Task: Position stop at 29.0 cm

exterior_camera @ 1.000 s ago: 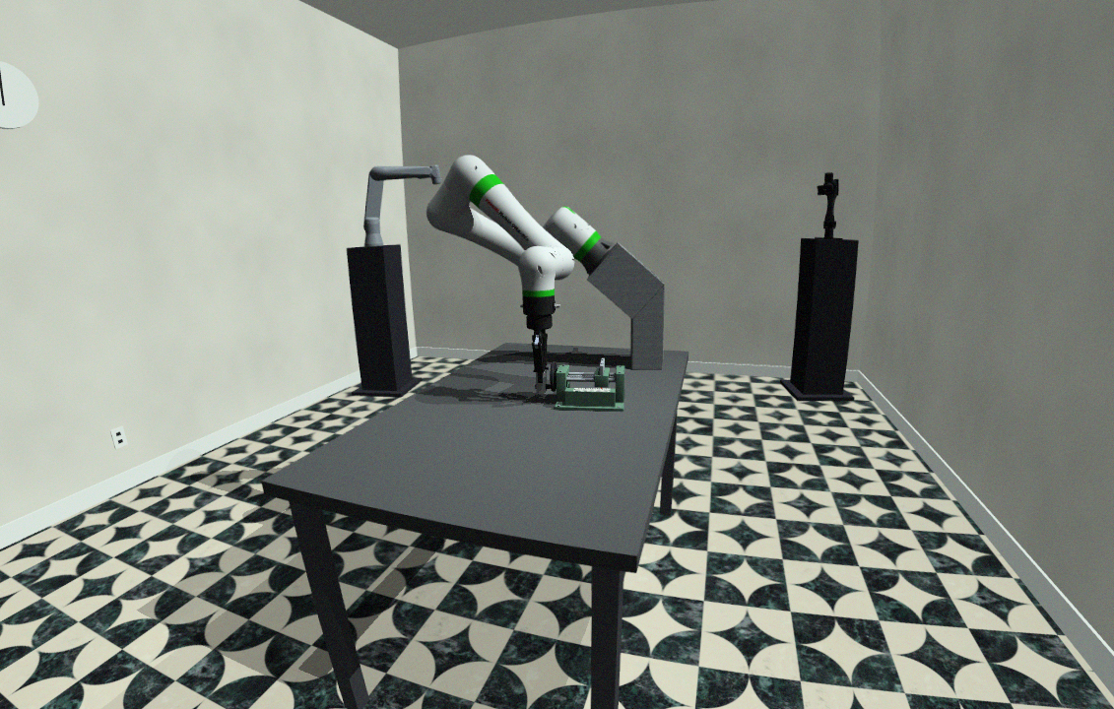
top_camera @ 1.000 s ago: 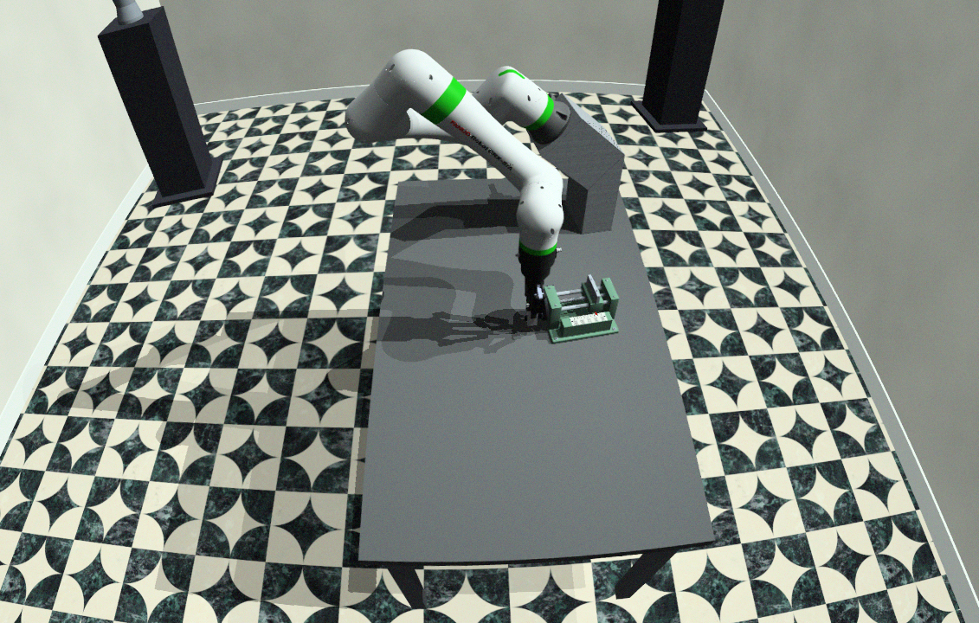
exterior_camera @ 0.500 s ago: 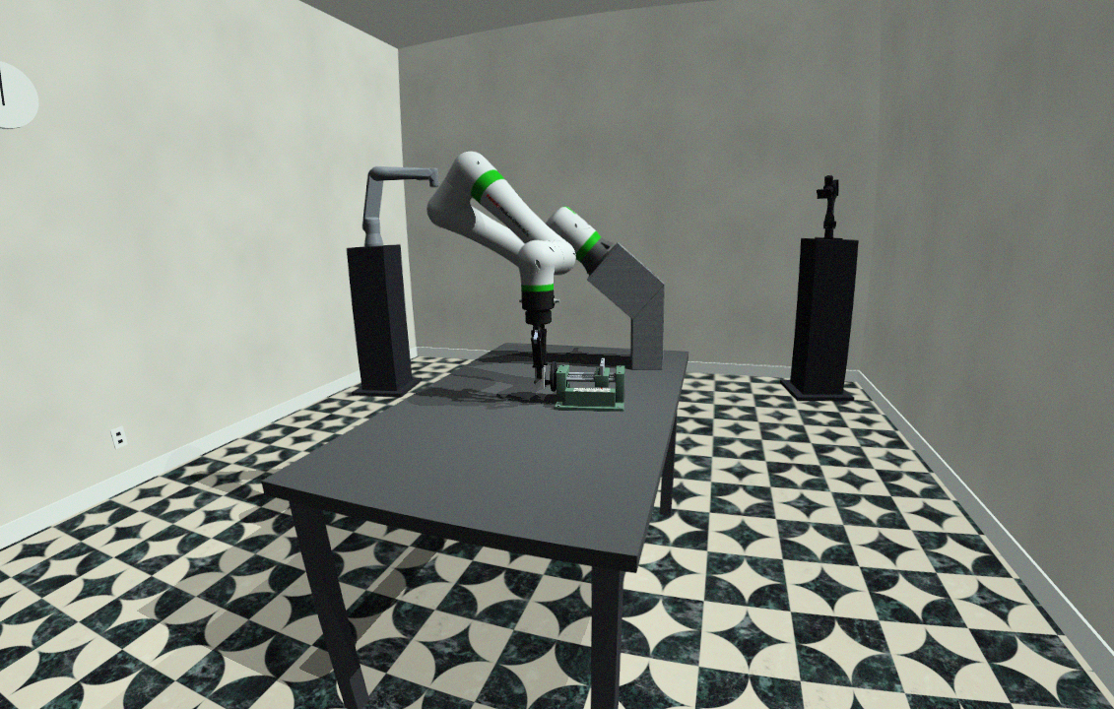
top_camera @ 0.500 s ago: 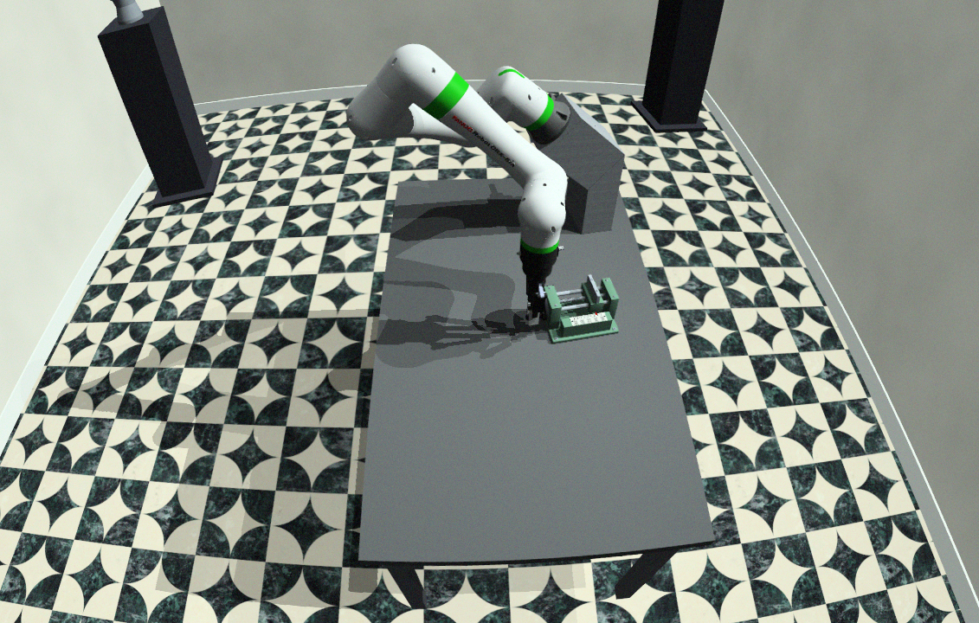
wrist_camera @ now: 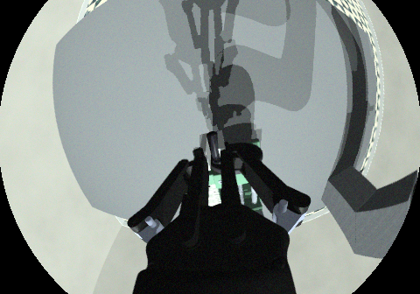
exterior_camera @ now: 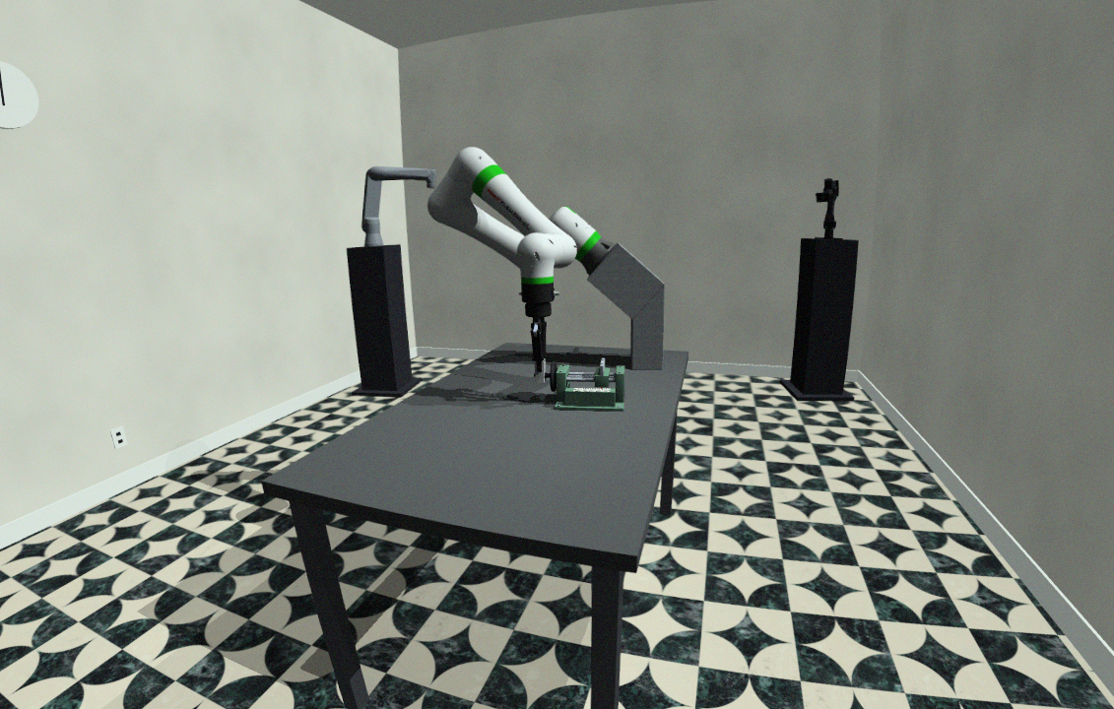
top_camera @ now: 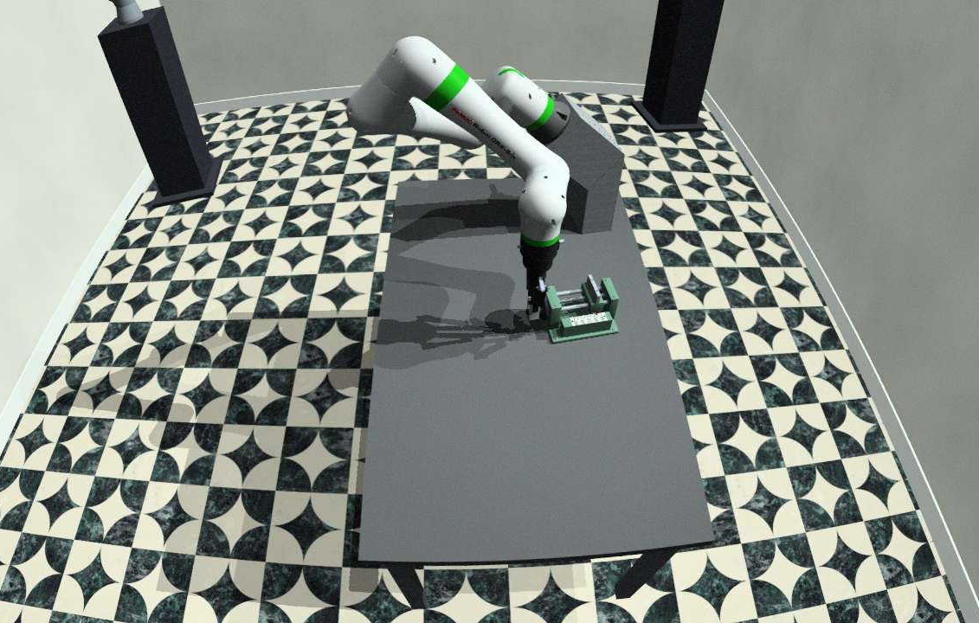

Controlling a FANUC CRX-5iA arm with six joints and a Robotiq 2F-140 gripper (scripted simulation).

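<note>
Wrist view: clamped with both fingers (top_camera: 536, 303) (exterior_camera: 539, 353) on the handle (wrist_camera: 213, 143) of the handwheel (exterior_camera: 553, 377) (wrist_camera: 250, 150), likely for leverage in moving the stop (top_camera: 592, 289) (exterior_camera: 602, 373).

A dark grey table (top_camera: 531, 449) (exterior_camera: 472, 476) (wrist_camera: 118, 88) bears a green screw fixture (top_camera: 585, 327) (exterior_camera: 589, 396) (wrist_camera: 242, 178), upright near the right edge, toward the far end. Its stop (top_camera: 593, 291) (exterior_camera: 602, 376) stands nearer the right end post than the left one. The grey pedestal (top_camera: 593, 170) (exterior_camera: 647, 326) (wrist_camera: 376, 224) rises by the far right corner, bearing the white arm (top_camera: 492, 127) (exterior_camera: 507, 207), from which the gripper (top_camera: 535, 313) (exterior_camera: 539, 375) (wrist_camera: 213, 139) points down just left of the fixture. Beyond the table's far end stand two black columns, one left (top_camera: 156, 108) (exterior_camera: 378, 317), one right (top_camera: 682, 69) (exterior_camera: 825, 317)
</note>
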